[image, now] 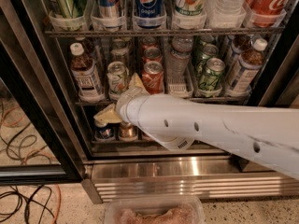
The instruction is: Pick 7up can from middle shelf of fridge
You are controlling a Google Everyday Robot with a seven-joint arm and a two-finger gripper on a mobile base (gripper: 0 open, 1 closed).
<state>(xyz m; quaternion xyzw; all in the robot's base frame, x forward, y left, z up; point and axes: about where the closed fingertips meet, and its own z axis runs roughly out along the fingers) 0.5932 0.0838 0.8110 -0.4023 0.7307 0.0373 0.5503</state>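
The tall black-framed glass-door fridge [28,92] with its ribbed steel base fills the view. The thick white tubular arm [210,129] crosses it from the right and ends at the front of the middle shelf [224,97], a thin dark wire rack with white lane trays. The approach is still under way. The grasp and the lift out of the fridge are left.

The tool [117,97] sits at the arm's left end. Its two cream-coloured pads [135,81] stand well apart, so I judge it open and holding nothing.

The small whitish-silver 7up can with green lettering [117,77] stands upright on the shelf just above and behind the tool. The upper pad rises on its right, between it and the red Coca-Cola can [153,76]. The other pad lies low and to the left, below the shelf edge, so the can does not look properly bracketed yet.

The arm covers most of the rack beneath the tool. Whether either pad touches the can cannot be told. The small cans [105,130] under the tool are half hidden, and the clear plastic tub [154,211] far below it is cut off, with contents too unclear to name.
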